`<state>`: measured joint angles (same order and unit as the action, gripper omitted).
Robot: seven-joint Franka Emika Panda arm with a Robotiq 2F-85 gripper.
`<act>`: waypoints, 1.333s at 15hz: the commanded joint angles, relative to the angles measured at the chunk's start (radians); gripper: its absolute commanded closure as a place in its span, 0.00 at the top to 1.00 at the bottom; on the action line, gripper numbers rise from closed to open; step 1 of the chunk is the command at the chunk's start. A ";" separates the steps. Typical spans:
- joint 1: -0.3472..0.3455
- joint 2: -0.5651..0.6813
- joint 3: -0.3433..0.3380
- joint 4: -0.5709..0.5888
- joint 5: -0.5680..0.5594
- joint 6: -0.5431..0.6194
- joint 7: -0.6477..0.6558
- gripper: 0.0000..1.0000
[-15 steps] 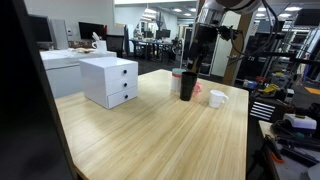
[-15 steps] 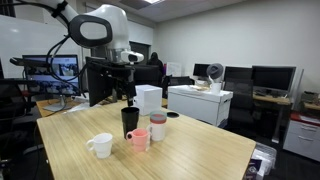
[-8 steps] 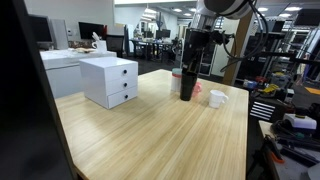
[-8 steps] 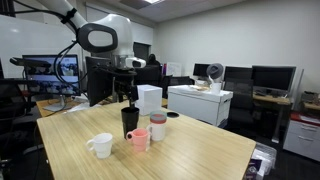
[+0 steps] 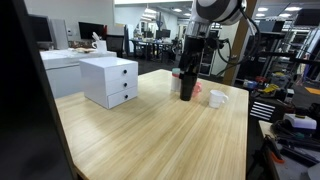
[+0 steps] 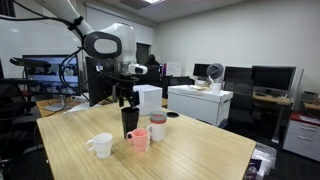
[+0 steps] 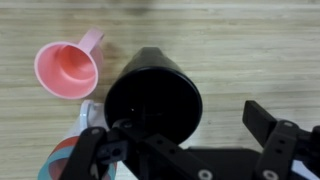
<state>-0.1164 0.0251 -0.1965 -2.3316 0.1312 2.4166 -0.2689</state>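
A tall black cup (image 7: 150,95) stands open-mouthed on the wooden table, directly under my gripper (image 7: 175,125). The gripper is open, its fingers (image 7: 268,125) spread wide, with the cup's rim partly between them in the wrist view. In both exterior views the gripper (image 5: 188,64) (image 6: 126,97) hangs just above the black cup (image 5: 187,86) (image 6: 130,121), apart from it. A pink cup (image 7: 68,70) (image 6: 139,141) sits next to the black one. A patterned cup (image 7: 62,160) (image 6: 158,128) stands close by as well.
A white mug (image 5: 218,98) (image 6: 101,146) stands near the cups. A white drawer box (image 5: 110,80) (image 6: 148,98) sits farther along the wooden table (image 5: 150,140). Desks, monitors and cabinets surround the table.
The arm has come down a little, with the open gripper still over the black cup. The cups have not moved.
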 commanded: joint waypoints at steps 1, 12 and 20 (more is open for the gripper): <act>-0.024 0.014 0.014 -0.001 0.027 -0.007 -0.040 1.00; -0.023 0.009 0.030 -0.031 -0.007 -0.020 -0.005 0.32; -0.014 -0.045 0.037 -0.035 -0.064 -0.104 0.101 0.02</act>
<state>-0.1260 0.0247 -0.1714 -2.3452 0.1039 2.3405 -0.2240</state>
